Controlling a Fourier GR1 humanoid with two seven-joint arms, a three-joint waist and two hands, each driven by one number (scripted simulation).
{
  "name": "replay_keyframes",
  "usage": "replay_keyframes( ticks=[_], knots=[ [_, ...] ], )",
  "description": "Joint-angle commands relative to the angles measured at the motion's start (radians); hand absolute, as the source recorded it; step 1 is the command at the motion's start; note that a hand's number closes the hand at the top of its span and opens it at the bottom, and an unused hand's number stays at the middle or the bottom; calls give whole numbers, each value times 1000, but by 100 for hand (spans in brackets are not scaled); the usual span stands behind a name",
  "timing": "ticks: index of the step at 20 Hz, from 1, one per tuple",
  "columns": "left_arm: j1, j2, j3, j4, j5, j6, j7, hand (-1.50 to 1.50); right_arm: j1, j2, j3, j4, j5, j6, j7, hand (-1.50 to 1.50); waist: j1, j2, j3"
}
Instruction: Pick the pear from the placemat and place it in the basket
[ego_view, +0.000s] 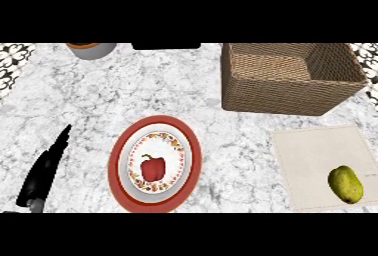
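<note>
A yellow-green pear lies on the beige placemat at the lower right of the counter. Behind the mat, at the upper right, stands the woven wicker basket, with nothing showing inside it. My left hand shows at the lower left, far from the pear, seen edge-on with its fingers straight and holding nothing. My right hand is out of the picture.
A red-rimmed plate carrying a red bell pepper sits in the middle front. A grey pot and a dark object stand at the back edge. Patterned tiles border both upper corners.
</note>
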Motion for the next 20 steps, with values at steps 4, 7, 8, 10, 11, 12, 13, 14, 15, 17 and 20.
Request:
replay_keyframes(
  ticks=[4,7,8,10,11,12,13,14,15,17,20],
  knots=[
    [-55,-54,-29,-14,-57,19,76,0,137,2,222,-140,264,-65,248,-150,23,-2,5],
    [-49,-59,-21,-12,-51,-10,50,0,-50,2,147,-40,297,-78,334,-150,36,1,6],
    [-24,-69,1,49,-63,9,-16,0,48,2,249,-47,347,-142,314,-150,27,-1,5],
    [-64,-69,12,66,-60,-20,4,0,-22,2,177,1,298,-142,314,-150,29,-2,6],
    [-61,-67,8,40,-74,-15,31,0,-27,2,189,9,332,-129,358,-150,31,-2,6],
    [-72,-59,26,46,-69,-27,9,0,-93,2,147,15,343,-98,375,-150,34,-1,6],
    [-45,-89,15,73,-79,-10,-40,0,-122,2,130,100,328,-155,368,-150,34,-1,6],
    [-23,-41,30,-22,-63,-51,39,0,-61,2,166,-6,376,-89,389,-150,35,-3,6],
    [19,-26,29,-87,-66,-38,66,0,-140,2,110,68,325,-118,377,-150,42,-3,7],
    [-34,-83,26,-19,-94,-36,76,0,-167,2,106,96,338,-81,376,-150,35,-2,6],
    [-112,-104,64,115,-95,-58,2,0,-209,-43,13,98,235,-79,334,-150,30,-1,6]
  ],
)
